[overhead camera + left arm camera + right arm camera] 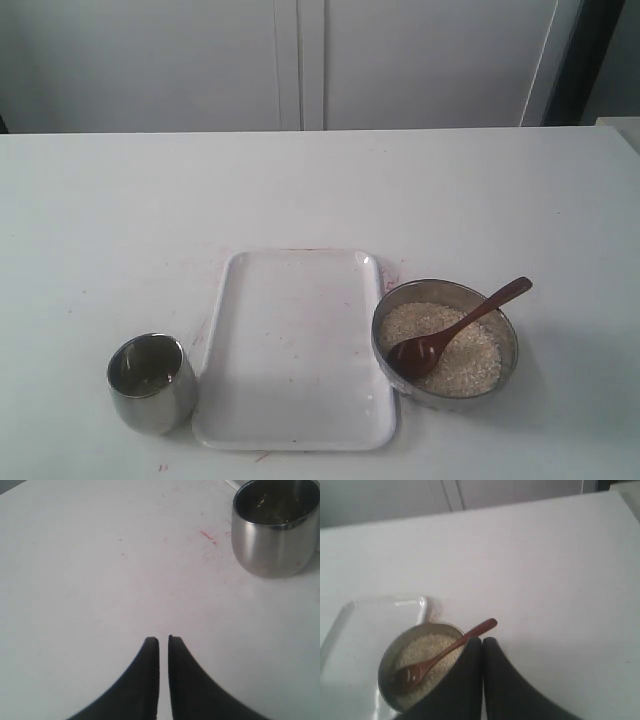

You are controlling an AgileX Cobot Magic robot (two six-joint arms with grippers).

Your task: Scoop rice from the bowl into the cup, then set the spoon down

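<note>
The steel bowl [505, 330] stands at the front right of the table, filled with pale rice [470, 355]. The wooden spoon [455, 328] lies in it, its scoop on the grains and its handle sticking out over the far right rim. The small steel cup [151, 383] stands at the front left. Neither gripper shows in the exterior view. My left gripper [163, 640] is slightly open and empty over bare table, with the cup [275, 527] some way off. My right gripper [482, 641] is shut and empty, held high above the table, away from the bowl [387, 662] and the spoon [442, 654] handle.
A white rectangular tray [295, 350] lies between the cup and the bowl, touching or nearly touching the bowl. Faint red marks dot the white table [320, 190] near the tray. A white cabinet wall stands behind the table.
</note>
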